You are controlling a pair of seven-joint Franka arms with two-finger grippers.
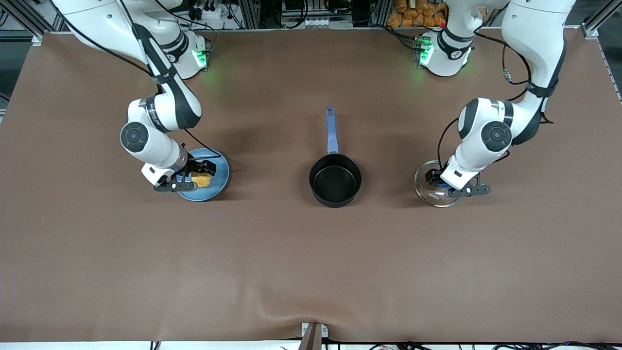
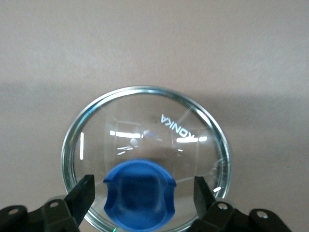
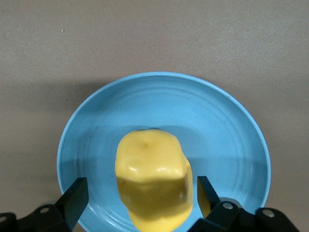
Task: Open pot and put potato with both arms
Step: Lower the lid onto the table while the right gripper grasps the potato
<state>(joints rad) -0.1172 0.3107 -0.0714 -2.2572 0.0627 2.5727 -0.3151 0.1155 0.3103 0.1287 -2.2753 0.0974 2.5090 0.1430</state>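
you had the lid [image 1: 436, 187] off the pot [image 1: 335, 181]; left gripper [image 2: 142, 193] spread around its knob, right gripper [image 3: 137, 195] spread astride the potato [image 3: 153, 180], not yet lifted.

From my station I can read one word only: "KONKA", printed in pale capitals on the clear glass lid [image 2: 145, 145], between its metal rim and its blue knob [image 2: 139, 193]. In the left wrist view the lettering appears upside down. The same print shows as a faint pale mark on that lid in the front view, too small for me to make out.
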